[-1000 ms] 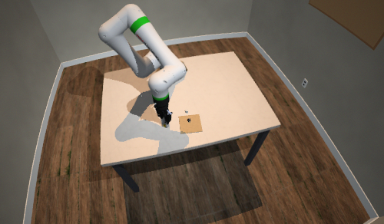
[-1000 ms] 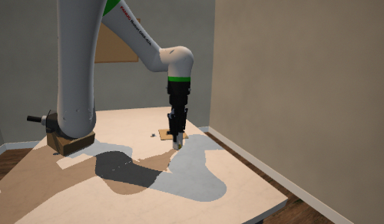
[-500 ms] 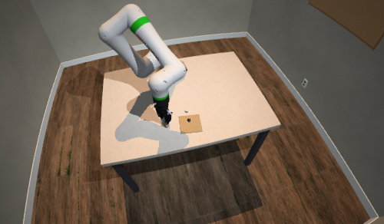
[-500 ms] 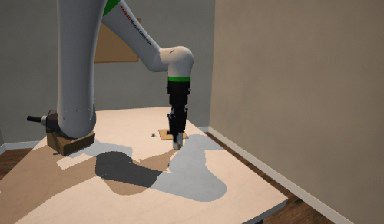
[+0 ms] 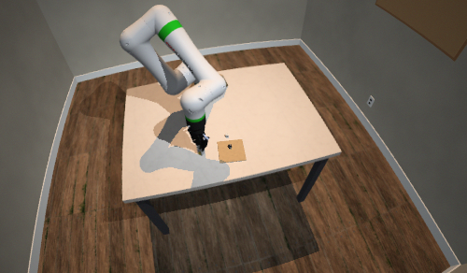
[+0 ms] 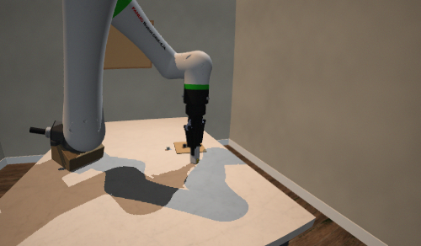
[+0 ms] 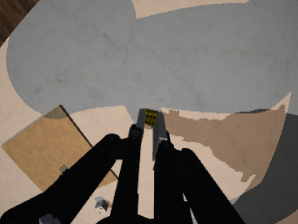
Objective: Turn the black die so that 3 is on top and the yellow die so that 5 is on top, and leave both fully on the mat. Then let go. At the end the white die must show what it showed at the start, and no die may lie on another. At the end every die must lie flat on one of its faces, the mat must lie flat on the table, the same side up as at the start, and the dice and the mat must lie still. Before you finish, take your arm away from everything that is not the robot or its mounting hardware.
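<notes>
My gripper [image 5: 201, 150] [image 6: 194, 159] [image 7: 149, 120] points straight down just above the table, left of the brown mat [image 5: 237, 156] [image 6: 179, 147] [image 7: 40, 149]. It is shut on the small yellow die [image 7: 152, 119], which shows between the fingertips in the wrist view, off the mat. The black die [image 5: 230, 146] lies near the middle of the mat. The white die [image 5: 226, 136] [image 6: 167, 148] [image 7: 101, 203] lies on the bare table just beyond the mat's far edge. The black and white dice are too small for me to read their faces.
The arm's base block [image 6: 77, 157] stands at the table's far side. The table's front edge [image 5: 234, 179] is close to the mat. The arm casts large shadows across the table top around the gripper.
</notes>
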